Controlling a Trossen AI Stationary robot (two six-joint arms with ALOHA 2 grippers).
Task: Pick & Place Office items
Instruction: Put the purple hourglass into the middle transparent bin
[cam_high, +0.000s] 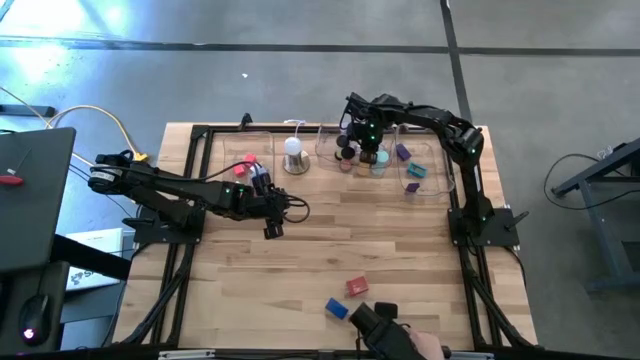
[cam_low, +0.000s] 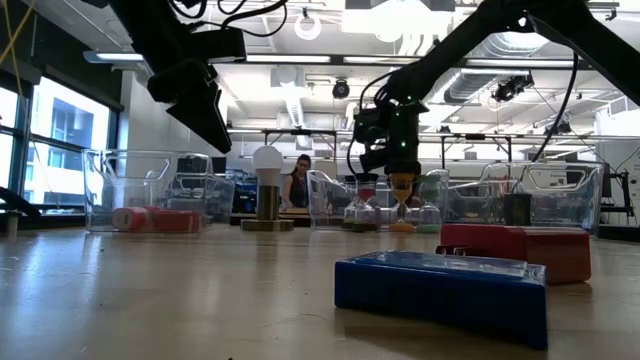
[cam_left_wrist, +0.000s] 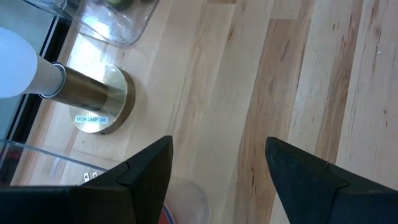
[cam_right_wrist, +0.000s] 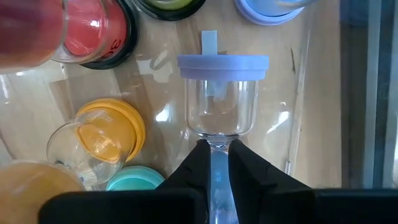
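Watching remotely, I saw the right gripper (cam_right_wrist: 216, 155) pinching a lilac-capped clear timer (cam_right_wrist: 222, 93) inside the tray (cam_high: 437, 185). Left gripper (cam_left_wrist: 217, 168) hovered beside the desk lamp (cam_left_wrist: 81, 96), jaws wide and empty.

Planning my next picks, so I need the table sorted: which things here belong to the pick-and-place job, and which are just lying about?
Job:
- lilac-capped timer, gripped by the right hand
- orange timer beside it
- red block
- blue block
- red pieces in the left tray

Lying about:
- desk lamp
- the clear trays

The left hand hovers open, holding nothing.
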